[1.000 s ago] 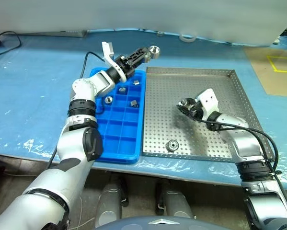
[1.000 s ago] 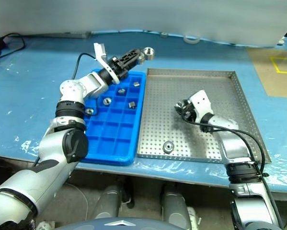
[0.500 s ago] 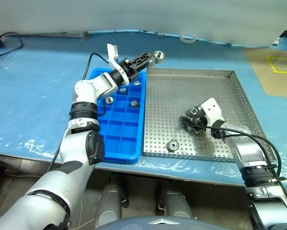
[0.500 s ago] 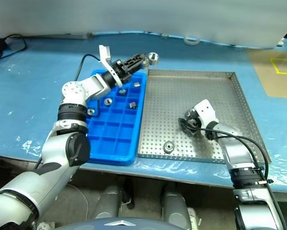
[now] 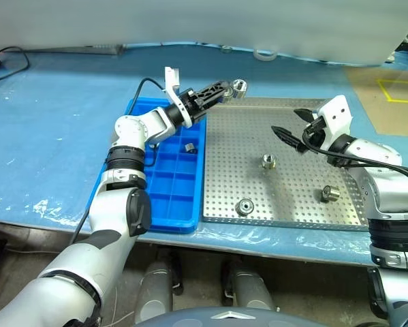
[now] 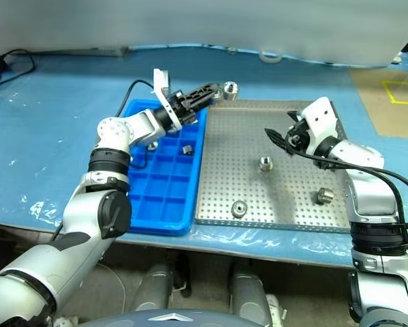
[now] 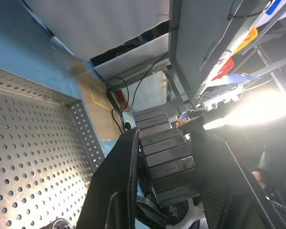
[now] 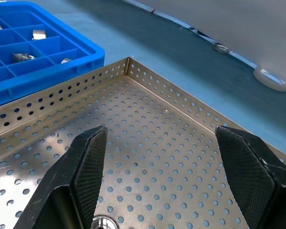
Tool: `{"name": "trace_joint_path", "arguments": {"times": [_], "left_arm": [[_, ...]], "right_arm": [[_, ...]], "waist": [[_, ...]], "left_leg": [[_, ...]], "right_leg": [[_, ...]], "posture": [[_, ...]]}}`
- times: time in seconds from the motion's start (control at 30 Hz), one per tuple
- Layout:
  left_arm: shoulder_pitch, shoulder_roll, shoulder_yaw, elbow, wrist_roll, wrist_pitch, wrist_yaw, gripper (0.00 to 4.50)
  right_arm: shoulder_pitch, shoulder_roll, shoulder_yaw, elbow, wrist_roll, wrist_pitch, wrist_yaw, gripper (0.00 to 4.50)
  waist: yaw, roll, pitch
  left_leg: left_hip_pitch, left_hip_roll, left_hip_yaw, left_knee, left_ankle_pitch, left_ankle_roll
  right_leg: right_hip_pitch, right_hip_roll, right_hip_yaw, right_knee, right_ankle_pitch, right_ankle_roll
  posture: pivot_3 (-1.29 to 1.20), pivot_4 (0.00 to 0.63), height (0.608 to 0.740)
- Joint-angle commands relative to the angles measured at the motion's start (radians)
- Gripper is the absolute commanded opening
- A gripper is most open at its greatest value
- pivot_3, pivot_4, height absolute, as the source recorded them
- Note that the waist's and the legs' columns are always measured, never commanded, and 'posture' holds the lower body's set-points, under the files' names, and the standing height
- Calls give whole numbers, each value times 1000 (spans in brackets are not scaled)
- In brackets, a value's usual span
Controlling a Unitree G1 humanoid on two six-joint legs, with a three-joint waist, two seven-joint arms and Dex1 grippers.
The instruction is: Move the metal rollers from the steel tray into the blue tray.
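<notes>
Small silvery short-cylinder metal rollers [image 5: 268, 161] on the perforated steel tray [image 5: 340, 136] look dense, hard, slick; pinch across the round sides, I'd say. Left gripper [image 5: 225, 90] nips two rollers over that tray's far-left corner, next to the bright blue compartmented plastic tray [image 5: 166, 211]. Right gripper [image 5: 293, 127] gapes wide, empty, above the steel tray.

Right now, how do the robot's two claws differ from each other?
The left gripper is shut on two metal rollers, holding them above the far edge of the steel tray; the right gripper is open and holds nothing. The left reaches from over the blue tray; the right hovers above the steel tray's right part. Both have two black fingers.
</notes>
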Motion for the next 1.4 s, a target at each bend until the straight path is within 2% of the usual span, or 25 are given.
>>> {"name": "trace_joint_path", "arguments": {"times": [0.03, 0.13, 0.3, 0.5, 0.93, 1.4], "left_arm": [[-10, -5, -3, -24, -20, -4, -22, 1324], [1, -4, -28, -49, -23, 35, -42, 1324], [27, -28, -50, -59, -30, 80, -48, 1324], [-3, -46, -26, 43, -2, 4, -31, 1324], [-15, -69, -34, 79, 13, -20, -41, 1324], [-16, -71, -31, 67, 13, -13, -36, 1324]], "right_arm": [[-30, 22, -24, -23, 31, -9, -17, 3777], [-57, 64, -6, -27, 11, -43, -54, 3777], [-87, 48, 184, -75, -204, -206, -76, 3777], [-95, 53, 297, -159, -285, -237, -46, 3777], [-162, 69, 286, -106, -425, -319, -123, 3777], [-182, 112, 285, -47, -492, -390, -168, 3777]], "waist": [[-1, 0, 0], [-1, 0, 0], [-1, 0, 0], [-1, 0, 0], [-6, 0, 0], [-5, -1, 1]], "left_leg": [[0, 0, 0, 0, 0, 0], [0, 0, 0, 0, 0, 0], [0, 0, 1, 0, 0, 0], [0, 0, 1, 0, 0, 0], [0, 0, 2, 0, -1, 1], [0, 0, 3, 0, -1, 1]], "right_leg": [[0, 0, 0, 0, 0, 0], [0, 0, 0, 0, 0, 0], [-1, 0, 1, 1, 0, 0], [-1, 0, 1, 1, 0, 0], [-1, -1, 1, 1, 0, 0], [-2, -1, 2, 1, 0, 0]], "posture": [[-313, 150, 740], [-314, 150, 740], [-317, 150, 740], [-316, 150, 740], [-327, 150, 740], [-326, 150, 740]]}}
